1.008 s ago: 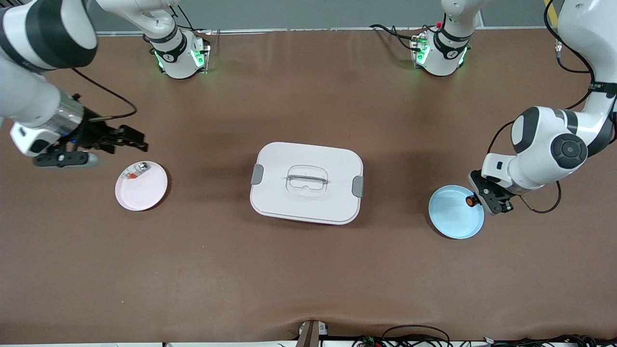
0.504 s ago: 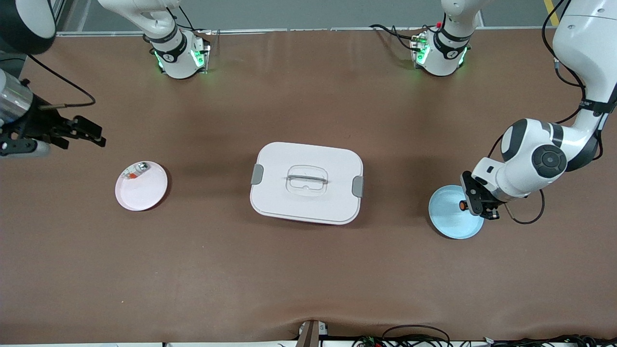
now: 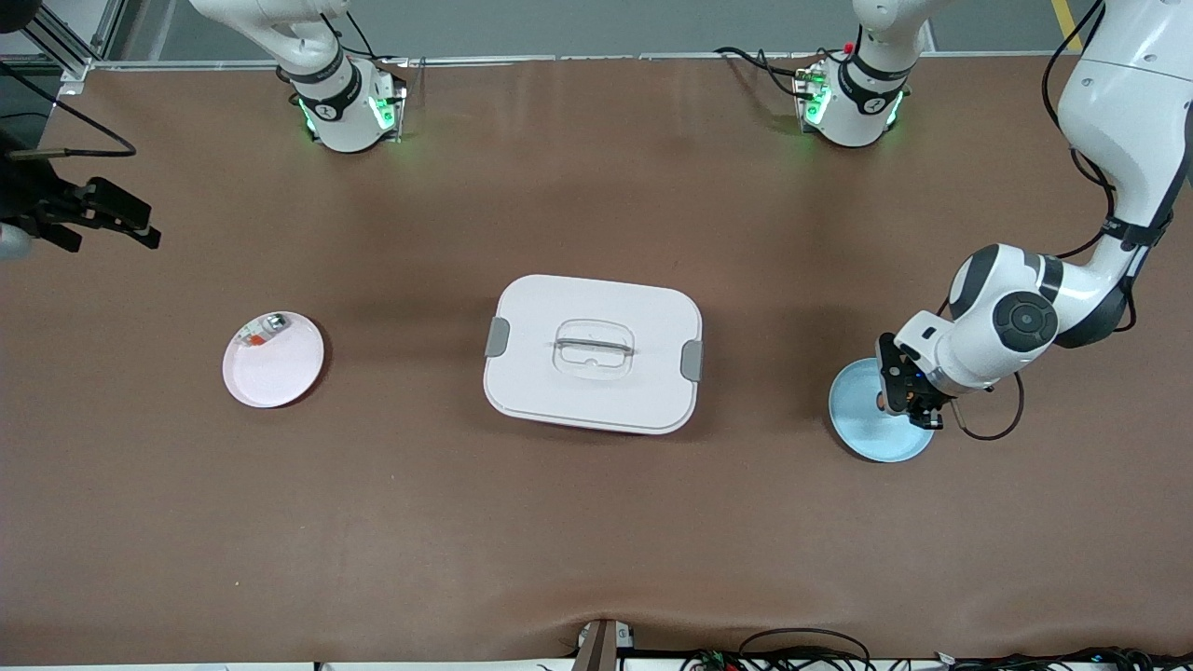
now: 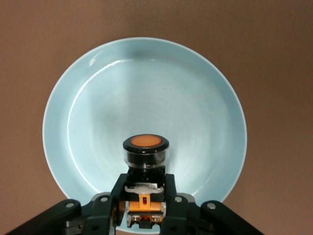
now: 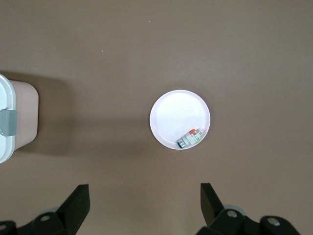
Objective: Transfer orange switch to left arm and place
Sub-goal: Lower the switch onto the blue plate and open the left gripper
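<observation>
The orange switch [image 4: 145,152], a small black cylinder with a round orange cap, is clamped between the fingers of my left gripper [image 4: 145,183]. The gripper holds it over the light blue plate [image 4: 98,122], cap tilted up, away from the plate. In the front view the left gripper [image 3: 893,390] hangs over that plate [image 3: 871,436] at the left arm's end of the table. My right gripper [image 3: 121,219] is open and empty, high over the table's edge at the right arm's end; its fingers [image 5: 78,198] stand wide apart. The white box [image 3: 593,352] sits mid-table between both arms.
A pink plate [image 3: 280,373] lies toward the right arm's end, with a small silver-and-red clear part [image 3: 264,330] at its rim; both also show in the right wrist view, plate [image 5: 176,110] and part [image 5: 190,138]. The box's corner [image 5: 7,122] shows there too.
The right arm has swung up and away from the pink plate toward the table's edge. The left gripper has shifted over the blue plate toward the box, still holding the switch.
</observation>
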